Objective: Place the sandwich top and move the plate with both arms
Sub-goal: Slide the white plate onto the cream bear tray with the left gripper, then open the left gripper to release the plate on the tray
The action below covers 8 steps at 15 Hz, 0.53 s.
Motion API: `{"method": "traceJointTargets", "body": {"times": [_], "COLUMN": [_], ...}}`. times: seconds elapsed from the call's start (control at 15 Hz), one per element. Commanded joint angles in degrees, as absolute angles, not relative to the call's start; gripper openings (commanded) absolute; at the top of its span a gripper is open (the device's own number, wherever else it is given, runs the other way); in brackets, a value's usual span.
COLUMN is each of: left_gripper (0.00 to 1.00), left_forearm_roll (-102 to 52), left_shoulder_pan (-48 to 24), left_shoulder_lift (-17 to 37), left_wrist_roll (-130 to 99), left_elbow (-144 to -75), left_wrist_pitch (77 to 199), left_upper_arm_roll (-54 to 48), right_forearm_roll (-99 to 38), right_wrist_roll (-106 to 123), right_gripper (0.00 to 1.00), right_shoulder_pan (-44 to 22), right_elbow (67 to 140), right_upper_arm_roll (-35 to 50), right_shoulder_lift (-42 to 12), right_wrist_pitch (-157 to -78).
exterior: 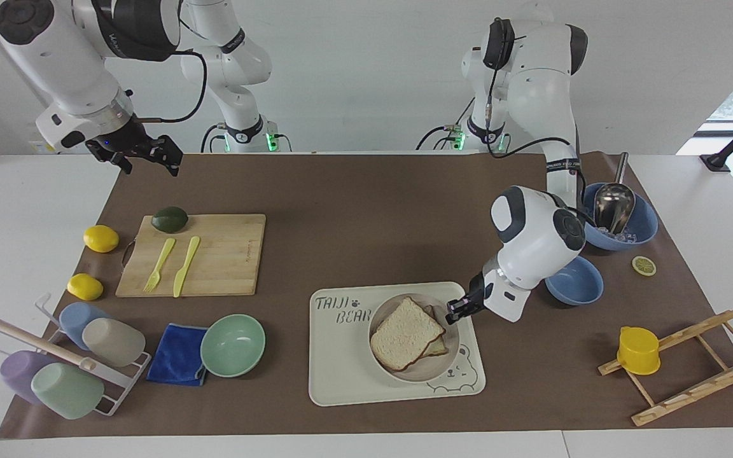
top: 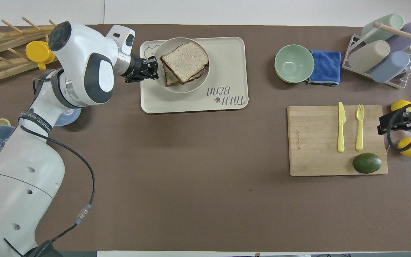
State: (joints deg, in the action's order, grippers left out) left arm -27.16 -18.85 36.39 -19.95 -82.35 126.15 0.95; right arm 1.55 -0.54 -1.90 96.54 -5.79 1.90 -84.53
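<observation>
Beige plate clamped in left tool

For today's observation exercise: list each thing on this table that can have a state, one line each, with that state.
left gripper: shut on the plate's rim
right gripper: open, empty, waiting above the table
plate: over the tray, carrying the sandwich
sandwich top: lying skewed on the slice beneath
tray: flat on the table
mint bowl: upright, empty
yellow cup: hanging on the wooden rack

Desk had a brown mat over it. On the mat: cream tray, cutting board, green bowl, blue cloth, blue bowls, cup rack, wooden rack, lemons.
</observation>
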Motion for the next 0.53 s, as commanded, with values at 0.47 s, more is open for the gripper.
{"method": "traceJointTargets", "body": {"times": [0.47], "left_gripper": [0.22], "left_forearm_roll": [-26.5], "left_shoulder_pan": [-22.2], "left_shoulder_lift": [35.3], "left_wrist_roll": [-22.4], "left_elbow": [-87.3], "left_wrist_pitch": [133.8], "left_upper_arm_roll": [1.9], "right_forearm_roll": [0.3], "right_wrist_roll": [-0.9], "right_gripper": [1.0], "right_shoulder_pan": [-1.3], "right_elbow": [97.4], "right_upper_arm_roll": [-5.5], "right_shoulder_lift": [2.5], "right_wrist_pitch": [-84.7]}}
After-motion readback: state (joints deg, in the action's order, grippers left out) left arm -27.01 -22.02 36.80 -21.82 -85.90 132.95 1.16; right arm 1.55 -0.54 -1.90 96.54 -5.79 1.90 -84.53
